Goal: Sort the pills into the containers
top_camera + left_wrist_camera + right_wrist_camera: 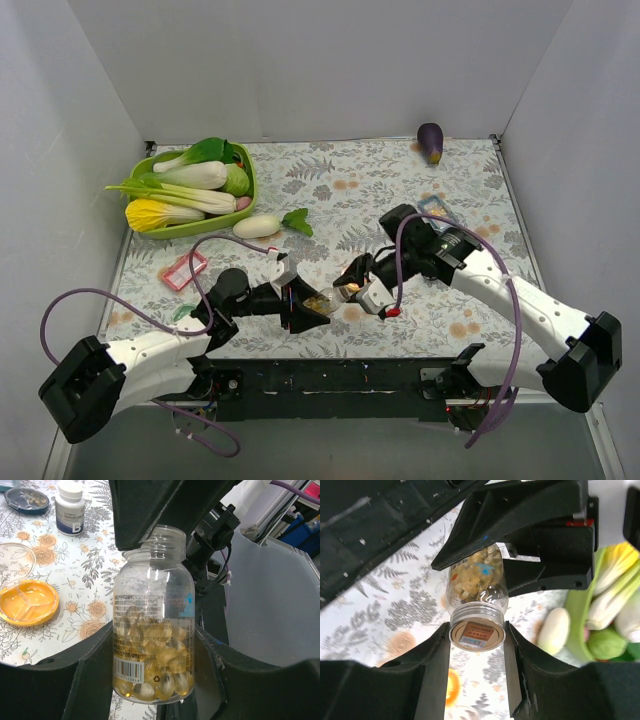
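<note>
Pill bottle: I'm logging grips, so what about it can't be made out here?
Left wrist: pill bottle label print too small to read; capsules overlap, so no count.
Right wrist: whether the right gripper presses the neck or merely flanks it.
Top external: bottle tiny, mostly hidden by the left gripper.

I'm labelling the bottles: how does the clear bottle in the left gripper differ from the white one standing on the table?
The clear bottle is see-through, showing yellow capsules; the white bottle is opaque. The clear bottle is uncapped; the white bottle is capped. The clear bottle is held in the left gripper; the white bottle stands on the table. Both carry printed labels.
</note>
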{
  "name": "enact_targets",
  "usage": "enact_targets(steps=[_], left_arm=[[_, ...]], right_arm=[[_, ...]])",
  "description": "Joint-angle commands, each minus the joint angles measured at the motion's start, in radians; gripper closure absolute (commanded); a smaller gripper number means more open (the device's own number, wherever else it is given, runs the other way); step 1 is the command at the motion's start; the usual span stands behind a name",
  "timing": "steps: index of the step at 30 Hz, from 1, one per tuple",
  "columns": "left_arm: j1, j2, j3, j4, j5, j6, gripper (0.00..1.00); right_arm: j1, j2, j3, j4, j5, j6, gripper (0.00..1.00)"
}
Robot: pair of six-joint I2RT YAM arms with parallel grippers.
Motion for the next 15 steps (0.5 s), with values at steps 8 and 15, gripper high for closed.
enact_targets(steps=[8, 15], left_arm=[[0.018, -0.027, 0.092, -0.107, -0.027, 0.104, 1.0], [0.018, -0.052, 0.102, -0.143, -0.041, 0.129, 1.0]], right_arm=[[-0.028, -0.081, 0.051, 0.2, -0.096, 0.642, 0.06], [-0.054, -0.165, -0.153, 0.609, -0.026, 1.676, 0.03]])
